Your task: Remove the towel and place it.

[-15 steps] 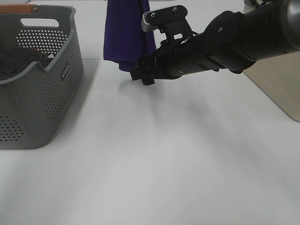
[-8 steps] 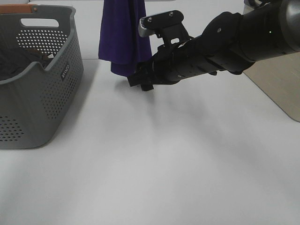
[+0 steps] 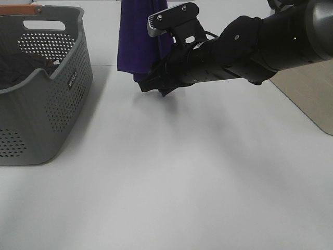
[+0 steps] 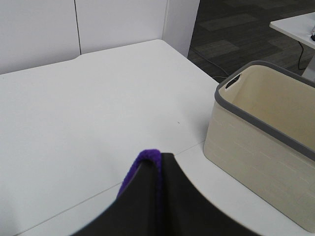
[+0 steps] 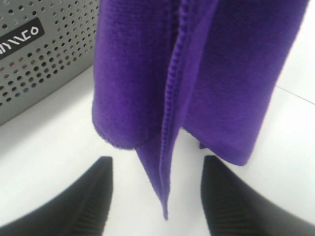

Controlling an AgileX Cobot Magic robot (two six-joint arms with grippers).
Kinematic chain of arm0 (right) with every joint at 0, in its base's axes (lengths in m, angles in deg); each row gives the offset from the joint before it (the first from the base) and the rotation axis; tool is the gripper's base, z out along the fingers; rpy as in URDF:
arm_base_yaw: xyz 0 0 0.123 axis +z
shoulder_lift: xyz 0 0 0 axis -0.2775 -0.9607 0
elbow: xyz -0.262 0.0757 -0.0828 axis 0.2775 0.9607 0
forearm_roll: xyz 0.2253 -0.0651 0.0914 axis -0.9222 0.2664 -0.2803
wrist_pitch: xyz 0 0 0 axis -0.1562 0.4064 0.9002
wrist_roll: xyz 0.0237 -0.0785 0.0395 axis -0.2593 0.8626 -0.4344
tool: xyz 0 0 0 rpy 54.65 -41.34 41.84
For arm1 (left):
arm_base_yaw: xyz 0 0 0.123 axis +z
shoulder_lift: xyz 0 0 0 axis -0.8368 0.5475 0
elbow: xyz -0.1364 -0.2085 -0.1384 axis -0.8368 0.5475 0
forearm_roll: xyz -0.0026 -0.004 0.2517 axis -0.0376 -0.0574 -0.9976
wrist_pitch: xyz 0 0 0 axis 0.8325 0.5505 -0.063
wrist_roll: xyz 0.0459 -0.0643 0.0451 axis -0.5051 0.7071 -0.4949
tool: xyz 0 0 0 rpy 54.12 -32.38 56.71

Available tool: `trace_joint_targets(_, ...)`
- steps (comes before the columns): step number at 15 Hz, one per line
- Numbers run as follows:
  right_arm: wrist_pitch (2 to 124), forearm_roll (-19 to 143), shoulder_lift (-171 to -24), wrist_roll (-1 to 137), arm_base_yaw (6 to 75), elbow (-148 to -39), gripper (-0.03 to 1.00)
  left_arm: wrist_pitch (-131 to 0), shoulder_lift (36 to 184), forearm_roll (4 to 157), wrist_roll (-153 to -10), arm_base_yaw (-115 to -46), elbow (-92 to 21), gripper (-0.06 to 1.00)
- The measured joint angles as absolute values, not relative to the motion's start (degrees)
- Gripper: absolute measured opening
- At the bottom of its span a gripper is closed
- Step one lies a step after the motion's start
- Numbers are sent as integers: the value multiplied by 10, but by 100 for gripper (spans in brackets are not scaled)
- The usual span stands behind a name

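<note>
You have one flat white table (image 3: 182, 182). On it stand one grey plastic basket (image 3: 67, 104), dotted with little holes, and one smooth cream bin (image 4: 256, 142) with a grey rim. One thick black right arm (image 3: 270, 41) reaches low toward the basket. One soft, fuzzy purple towel (image 3: 138, 41) hangs in folds above the table, beside the grey basket. Your left pincer (image 4: 157, 162) is clenched on a fold of it. Your right pincer (image 5: 156, 169) is spread, with the towel's bottom tip between its fingers.

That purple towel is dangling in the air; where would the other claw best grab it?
Grip the towel by its lowest corner, coming level from the side: it hangs limp from the left gripper, and the right gripper straddles that narrow tip, jaws open.
</note>
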State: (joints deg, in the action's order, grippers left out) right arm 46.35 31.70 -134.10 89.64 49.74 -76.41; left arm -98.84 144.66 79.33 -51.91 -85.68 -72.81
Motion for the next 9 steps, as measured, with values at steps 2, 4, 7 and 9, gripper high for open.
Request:
trace_joint_targets(2,461,317,-1356,896,497,-764,25,-986,1447,800,-519,-857,-728,0)
trace_joint_targets(4,466,319,-1366,896,497,-764,30,-986,1447,800,-519,-857,-728,0)
trace_joint_targets(7,504,329,-1367,896,497,-764,50,-985,1447,800,-519,-857,-728,0)
trace_joint_targets(9,508,329,-1367,896,500,-764,53,-985,1447,800,-519,-857,-728,0)
